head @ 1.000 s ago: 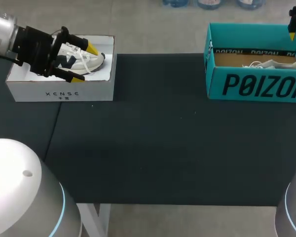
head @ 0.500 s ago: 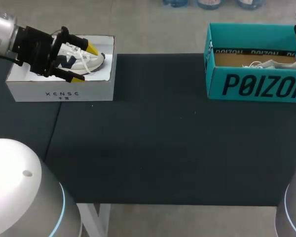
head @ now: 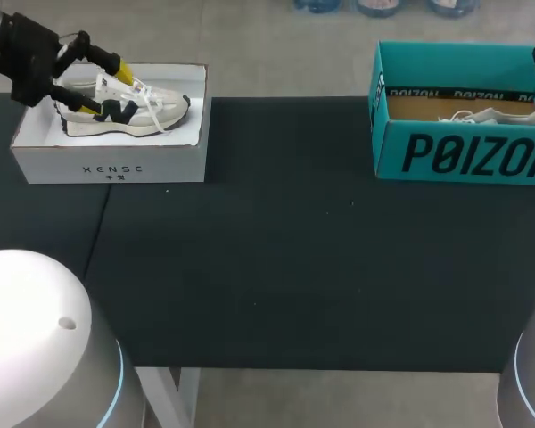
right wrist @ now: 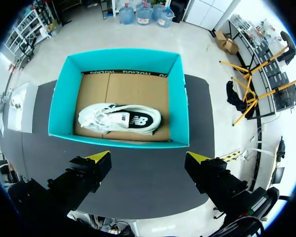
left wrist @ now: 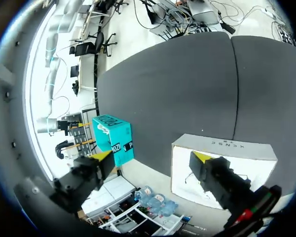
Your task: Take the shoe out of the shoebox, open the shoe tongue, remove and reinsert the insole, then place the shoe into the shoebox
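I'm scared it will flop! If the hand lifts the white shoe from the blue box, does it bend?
Probably it keeps its shape: the white shoe has a thick-looking sole. Its loose laces would likely dangle. Already lying on its side in the blue box, it should not tip.

The head view looks steeply down from above and behind onto the dark table (head: 276, 250), white shoebox (head: 111, 165) at its left end, teal shoebox (head: 464, 156) at its right. The left wrist view sits close over the white shoebox, facing along the table toward the distant teal one. The right wrist view looks nearly straight down into the teal shoebox; all three share both boxes.
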Tool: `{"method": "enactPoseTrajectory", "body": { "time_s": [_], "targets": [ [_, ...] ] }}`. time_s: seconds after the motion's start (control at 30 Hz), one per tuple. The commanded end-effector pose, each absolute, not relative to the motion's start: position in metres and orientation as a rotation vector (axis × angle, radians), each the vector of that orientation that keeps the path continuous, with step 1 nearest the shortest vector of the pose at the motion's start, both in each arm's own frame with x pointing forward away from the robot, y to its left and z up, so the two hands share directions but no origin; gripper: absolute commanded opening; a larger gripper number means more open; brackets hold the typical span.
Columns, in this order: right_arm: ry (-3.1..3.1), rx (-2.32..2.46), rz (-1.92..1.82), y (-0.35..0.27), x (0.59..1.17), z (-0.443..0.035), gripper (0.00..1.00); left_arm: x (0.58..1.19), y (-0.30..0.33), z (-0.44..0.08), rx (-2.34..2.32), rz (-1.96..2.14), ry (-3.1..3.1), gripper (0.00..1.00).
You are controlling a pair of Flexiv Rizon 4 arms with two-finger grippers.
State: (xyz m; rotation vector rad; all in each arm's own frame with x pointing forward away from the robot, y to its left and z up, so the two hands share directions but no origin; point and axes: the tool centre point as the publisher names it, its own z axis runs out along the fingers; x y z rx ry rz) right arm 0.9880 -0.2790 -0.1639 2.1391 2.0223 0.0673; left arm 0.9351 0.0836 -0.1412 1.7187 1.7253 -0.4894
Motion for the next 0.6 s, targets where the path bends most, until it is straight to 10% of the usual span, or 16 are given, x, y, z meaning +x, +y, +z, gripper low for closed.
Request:
{"method": "enactPoseTrajectory", "body": {
  "time_s": [0.03, 0.6],
  "targets": [
    [2.022, 2.14, 0.067, -0.279, 0.989, -0.164, 1.0, 0.987, 0.086, -0.131, 1.921, -0.514, 1.83, 1.0],
    [2.022, 2.14, 0.067, -0.279, 0.989, -0.164, 1.0, 1.059, 0.141, -0.151, 1.385, -0.464, 2.44, 1.0]
  ]
}}
